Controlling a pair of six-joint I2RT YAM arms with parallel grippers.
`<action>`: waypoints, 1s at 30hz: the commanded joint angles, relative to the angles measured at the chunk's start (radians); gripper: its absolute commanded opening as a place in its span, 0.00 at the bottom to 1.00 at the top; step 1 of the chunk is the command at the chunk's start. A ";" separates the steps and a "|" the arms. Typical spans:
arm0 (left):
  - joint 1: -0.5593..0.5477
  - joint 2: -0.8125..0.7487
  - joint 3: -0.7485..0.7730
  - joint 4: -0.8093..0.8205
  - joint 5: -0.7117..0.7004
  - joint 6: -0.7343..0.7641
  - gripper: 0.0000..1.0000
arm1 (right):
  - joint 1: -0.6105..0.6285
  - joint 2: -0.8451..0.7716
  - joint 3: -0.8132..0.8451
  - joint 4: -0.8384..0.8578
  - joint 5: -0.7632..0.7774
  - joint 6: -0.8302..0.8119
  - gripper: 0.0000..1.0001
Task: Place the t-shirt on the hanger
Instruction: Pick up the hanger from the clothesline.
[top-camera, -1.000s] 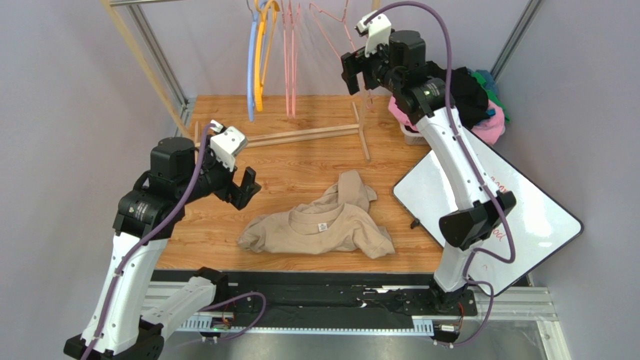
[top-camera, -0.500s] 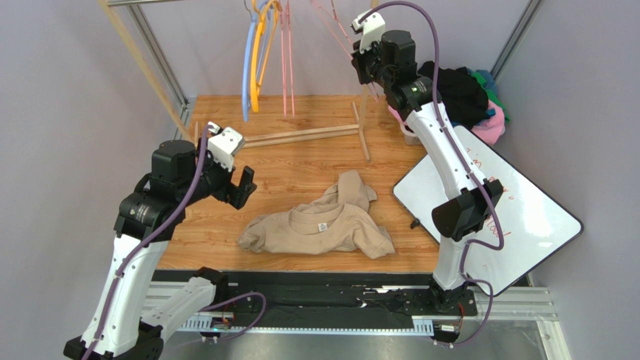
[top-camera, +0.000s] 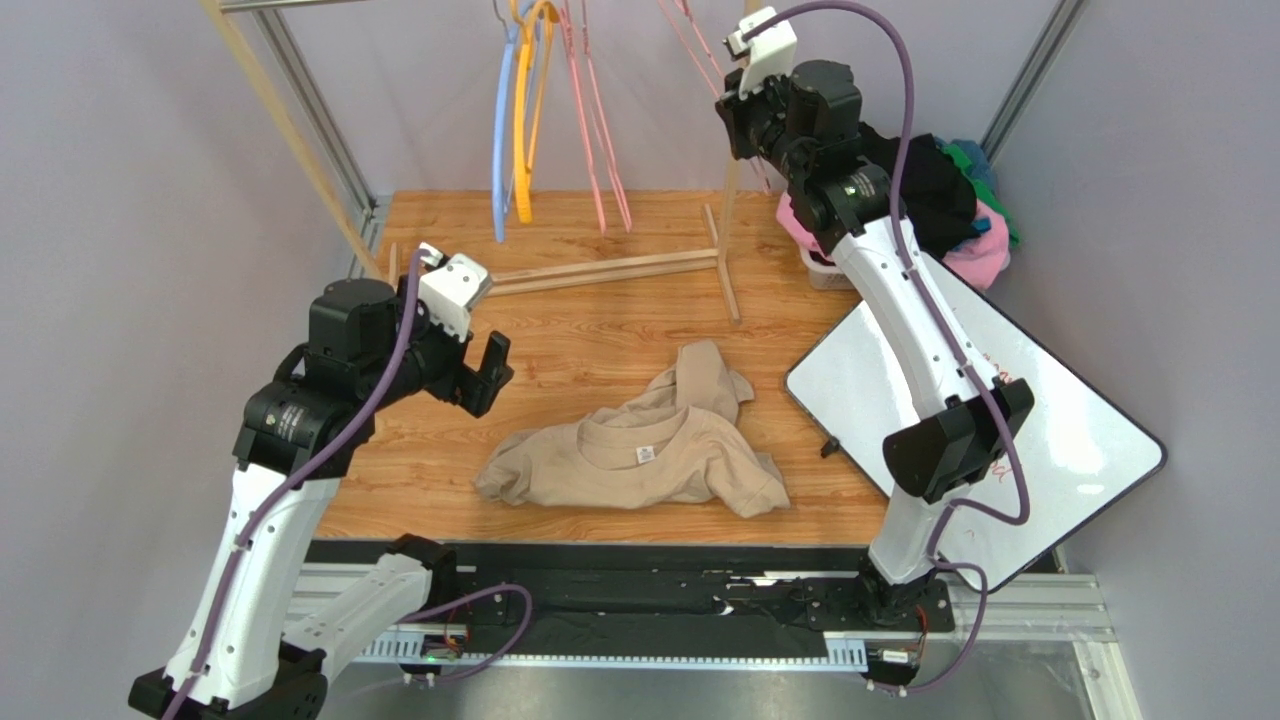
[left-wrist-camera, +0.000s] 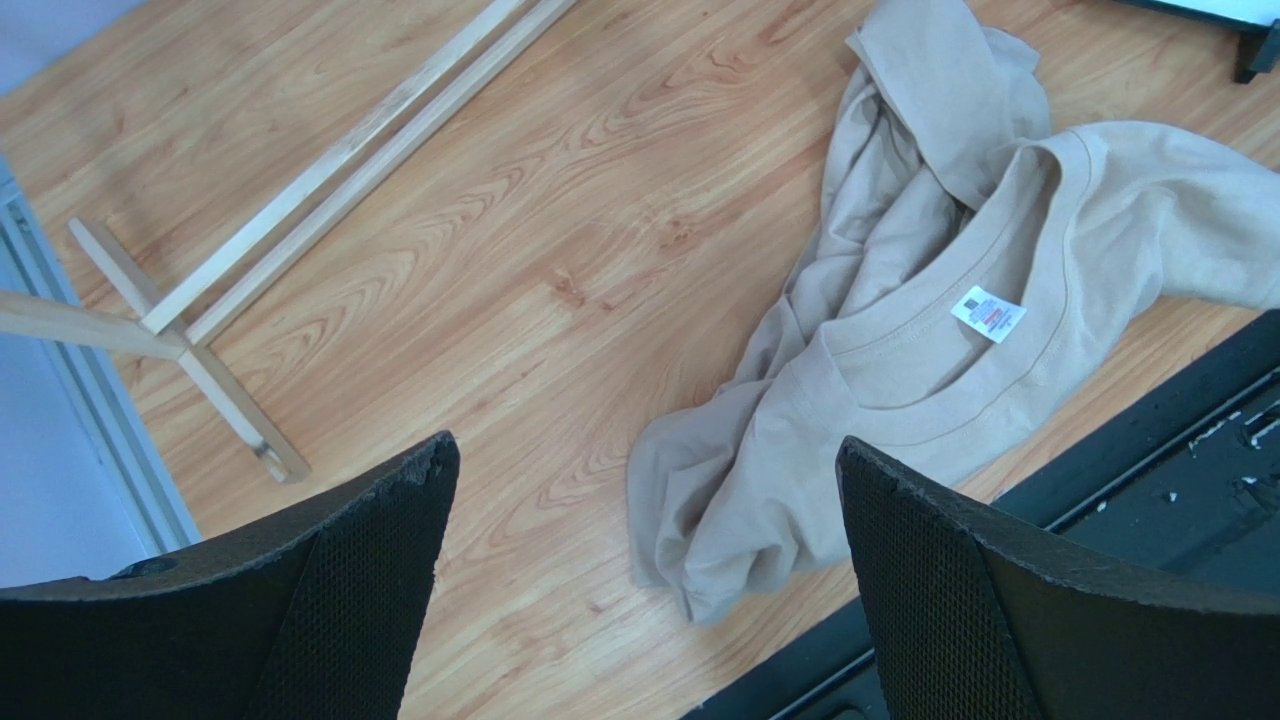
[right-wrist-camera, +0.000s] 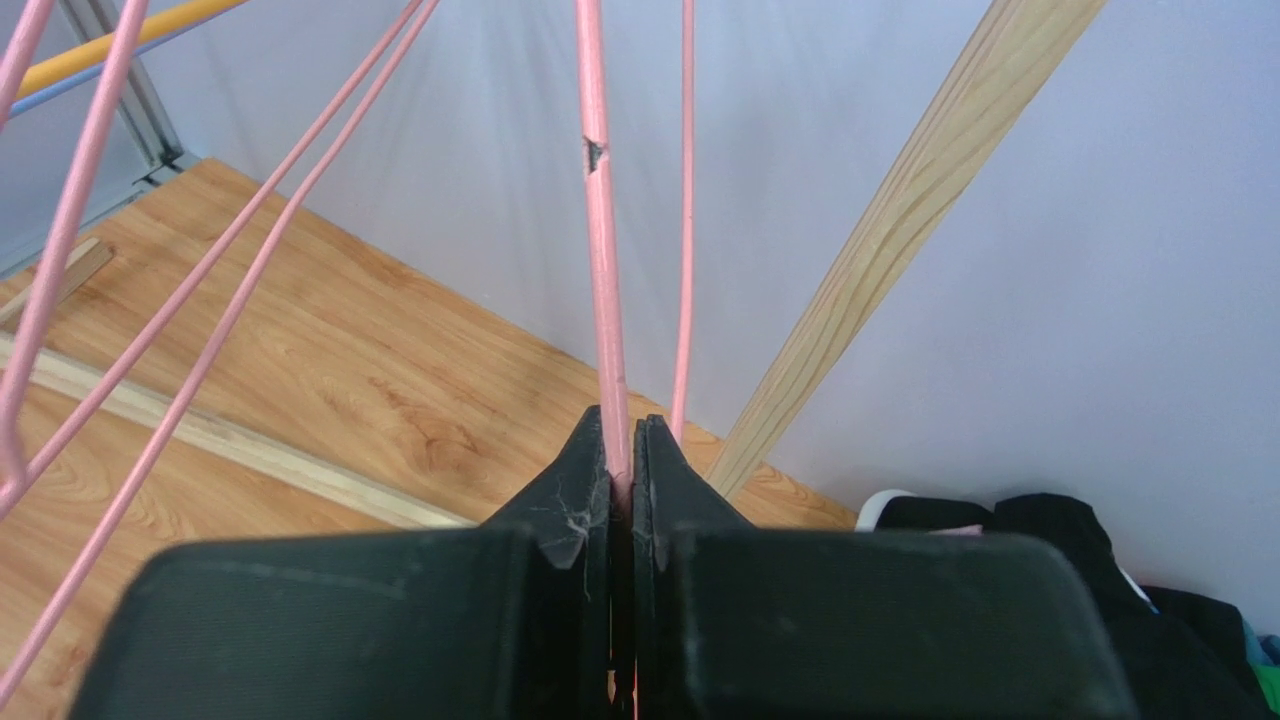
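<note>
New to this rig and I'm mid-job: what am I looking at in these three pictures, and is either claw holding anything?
Two robot arms are bolted at the near edge of a wooden table. The wide picture looks down from above and behind them; the other two come from a camera on each wrist. The tan t-shirt lies crumpled on the table, untouched. The left gripper hangs open above the table near the shirt's left end, holding nothing. The right gripper is up at the clothes rack at the far side, shut on a thin pink hanger. A whiteboard and a heap of clothes sit to the right.
</note>
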 joint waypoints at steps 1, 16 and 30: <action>0.004 -0.010 0.000 0.025 -0.019 -0.014 0.99 | -0.005 -0.136 -0.070 0.092 -0.042 0.016 0.00; 0.004 -0.050 -0.063 -0.029 0.323 0.114 0.99 | -0.008 -0.656 -0.559 -0.247 -0.140 0.174 0.00; 0.004 -0.343 -0.383 0.052 0.567 0.372 0.99 | -0.008 -1.259 -0.963 -0.796 -0.604 -0.155 0.00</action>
